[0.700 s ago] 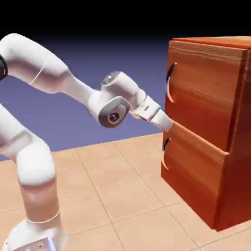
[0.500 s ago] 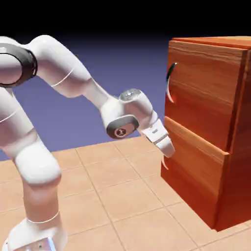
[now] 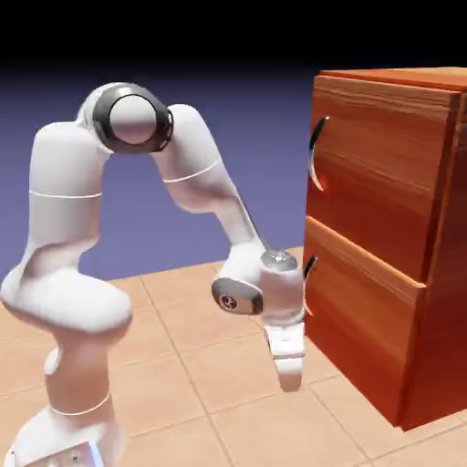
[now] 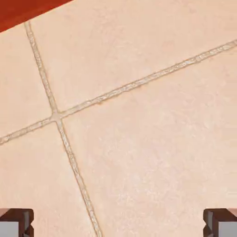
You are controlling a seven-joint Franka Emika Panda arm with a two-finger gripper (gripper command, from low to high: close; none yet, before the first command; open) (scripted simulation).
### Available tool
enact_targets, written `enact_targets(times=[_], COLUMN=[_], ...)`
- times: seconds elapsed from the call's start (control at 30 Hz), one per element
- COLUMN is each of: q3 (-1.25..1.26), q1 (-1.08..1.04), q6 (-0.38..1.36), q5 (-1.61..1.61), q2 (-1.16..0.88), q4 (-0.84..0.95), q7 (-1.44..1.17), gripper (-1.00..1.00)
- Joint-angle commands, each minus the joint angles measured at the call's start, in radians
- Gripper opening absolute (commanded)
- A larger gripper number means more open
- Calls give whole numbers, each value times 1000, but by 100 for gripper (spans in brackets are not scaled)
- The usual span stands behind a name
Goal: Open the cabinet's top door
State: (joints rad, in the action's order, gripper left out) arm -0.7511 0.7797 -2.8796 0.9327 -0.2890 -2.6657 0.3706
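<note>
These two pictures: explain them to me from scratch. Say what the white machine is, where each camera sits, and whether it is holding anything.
The white machine is a robot arm in a computer simulation. Its end carries a gripper, a two-fingered claw, which points down at the tiled floor.

The exterior view comes from a fixed camera beside the robot. On its right stands the cabinet, a reddish wooden box with two stacked front panels. The top door looks closed, and its curved dark handle is well above the gripper, untouched.

The hand view comes from a camera on the hand itself, looking along the claw. It shows floor tiles, a sliver of red wood in one corner, and the two grey fingertips far apart at the bottom edge. The claw is open and holds nothing.
</note>
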Motion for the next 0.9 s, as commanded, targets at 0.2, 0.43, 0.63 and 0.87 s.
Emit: enact_targets(times=[0.2, 0.43, 0.63, 0.87], q3=[-222, -444, -634, -856], q1=[227, 454, 648, 875], q6=[46, 93, 133, 179], q5=[276, 551, 787, 1063], q2=[-254, -508, -725, -979], q4=[43, 85, 122, 164], q7=[-109, -219, -313, -422], gripper=[0, 0, 0, 0])
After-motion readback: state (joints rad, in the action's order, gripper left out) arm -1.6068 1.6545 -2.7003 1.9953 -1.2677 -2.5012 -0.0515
